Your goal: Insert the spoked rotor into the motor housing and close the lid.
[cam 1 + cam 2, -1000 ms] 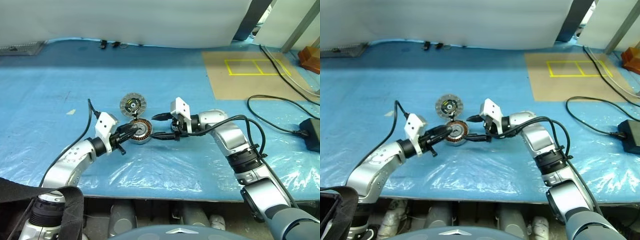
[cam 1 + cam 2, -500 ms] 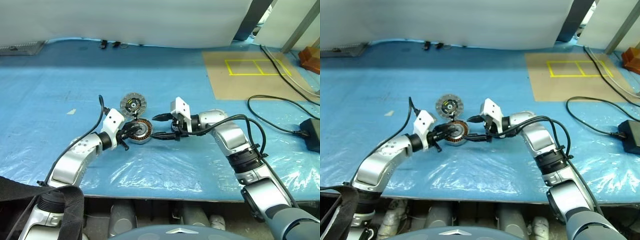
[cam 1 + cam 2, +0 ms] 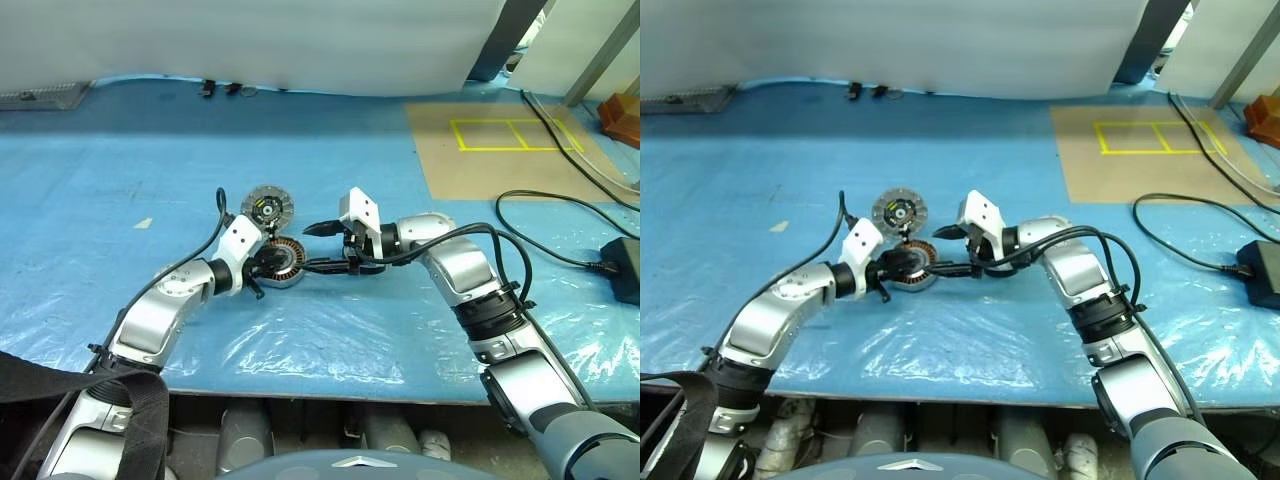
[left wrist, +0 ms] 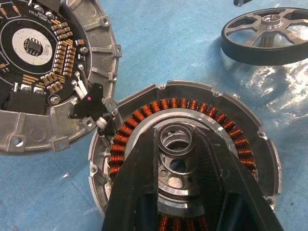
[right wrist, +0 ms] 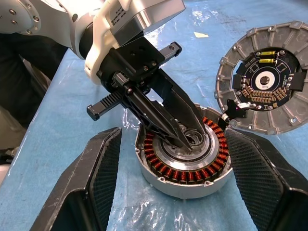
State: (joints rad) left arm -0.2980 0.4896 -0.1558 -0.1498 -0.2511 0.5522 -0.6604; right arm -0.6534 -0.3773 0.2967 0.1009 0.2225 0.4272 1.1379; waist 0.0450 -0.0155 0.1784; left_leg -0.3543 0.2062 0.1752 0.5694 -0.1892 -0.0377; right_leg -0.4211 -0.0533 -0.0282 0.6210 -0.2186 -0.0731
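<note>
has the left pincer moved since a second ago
Yes. The left pincer has moved forward and right, from beside the motor housing to over its centre; the housing stayed put.

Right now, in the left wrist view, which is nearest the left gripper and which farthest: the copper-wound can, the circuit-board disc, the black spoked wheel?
1. Motor housing: directly under the left gripper.
2. Lid: touching the housing's rim, circuit side up.
3. Spoked rotor: lying apart, beyond the housing.

- The two head views look forward and down over the blue table from its near edge.
- Each wrist view sits close above the motor housing, facing along its own claw; all views share it.
</note>
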